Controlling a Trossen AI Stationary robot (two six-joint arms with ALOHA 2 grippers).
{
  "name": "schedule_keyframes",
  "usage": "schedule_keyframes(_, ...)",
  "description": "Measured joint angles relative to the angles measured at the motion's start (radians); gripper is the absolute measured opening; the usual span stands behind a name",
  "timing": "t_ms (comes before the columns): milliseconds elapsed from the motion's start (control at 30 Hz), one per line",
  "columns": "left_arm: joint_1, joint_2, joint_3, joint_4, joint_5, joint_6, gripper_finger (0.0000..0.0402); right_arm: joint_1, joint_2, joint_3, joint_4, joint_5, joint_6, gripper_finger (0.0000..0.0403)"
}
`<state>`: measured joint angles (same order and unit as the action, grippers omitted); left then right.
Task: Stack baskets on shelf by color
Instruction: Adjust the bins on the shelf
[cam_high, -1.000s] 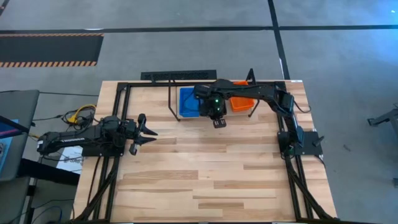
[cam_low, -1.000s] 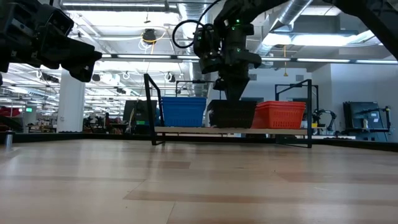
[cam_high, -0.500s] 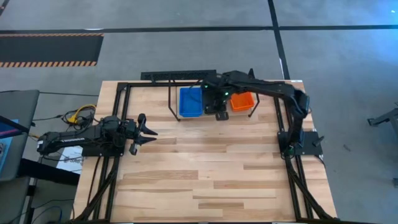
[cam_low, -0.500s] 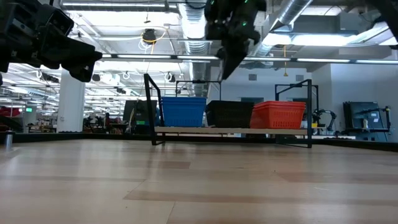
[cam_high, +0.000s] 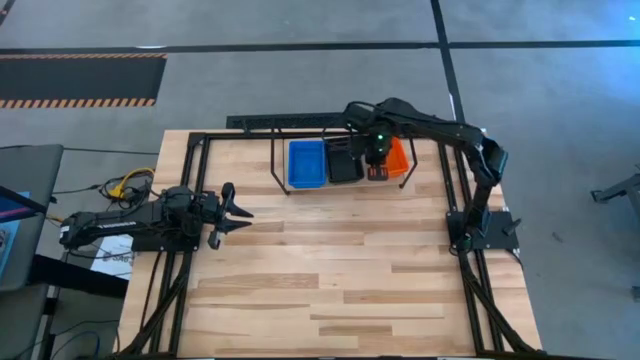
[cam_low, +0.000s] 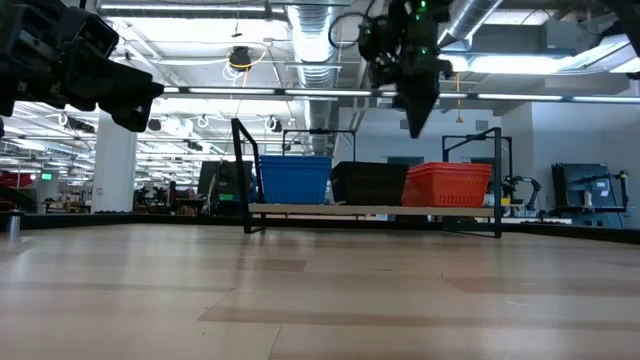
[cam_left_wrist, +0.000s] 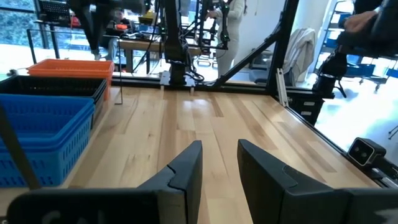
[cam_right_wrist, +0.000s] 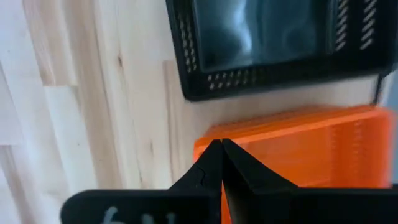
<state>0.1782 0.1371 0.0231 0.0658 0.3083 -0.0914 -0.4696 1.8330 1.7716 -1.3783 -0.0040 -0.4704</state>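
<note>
On the shelf (cam_low: 370, 209), along the table's far edge, stand three stacks of baskets: blue (cam_high: 306, 163) at the left, black (cam_high: 344, 165) in the middle, orange (cam_high: 398, 155) at the right, their bottoms on the board. My right gripper (cam_low: 416, 125) hangs shut and empty high above the shelf, pointing down over the near edge of the orange stack (cam_right_wrist: 298, 146) beside the black stack (cam_right_wrist: 267, 50). My left gripper (cam_left_wrist: 219, 163) waits level at the table's left side, open, with nothing between its fingers.
The shelf's black rod loops (cam_low: 243, 170) stand upright at both ends. Bare plank tabletop (cam_high: 330, 270) stretches from the shelf to the near edge. The left arm (cam_high: 140, 222) lies along the left side.
My right gripper has risen from the top of the black stack and moved toward the table's right edge, ending high over the orange stack. It has rolled a little and stayed shut. All three stacks stay in place on the shelf.
</note>
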Motion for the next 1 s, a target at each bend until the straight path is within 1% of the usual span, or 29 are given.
schedule_keyframes(233, 0.0, 0.0, 0.0, 0.0, 0.002, 0.0, 0.0089, -0.048, -0.015, -0.132, 0.016, 0.003, 0.018, 0.0029)
schedule_keyframes(400, 0.0, 0.0, 0.0, 0.0, 0.002, 0.001, 0.0089, -0.057, -0.015, -0.211, 0.082, 0.003, 0.018, 0.0027)
schedule_keyframes(600, 0.0, 0.0, 0.0, 0.0, 0.002, 0.001, 0.0089, -0.047, -0.015, -0.234, 0.127, -0.001, 0.018, 0.0028)
schedule_keyframes(1000, 0.0, 0.0, 0.0, -0.001, 0.002, 0.001, 0.0089, -0.029, -0.015, -0.236, 0.227, -0.024, 0.029, 0.0029)
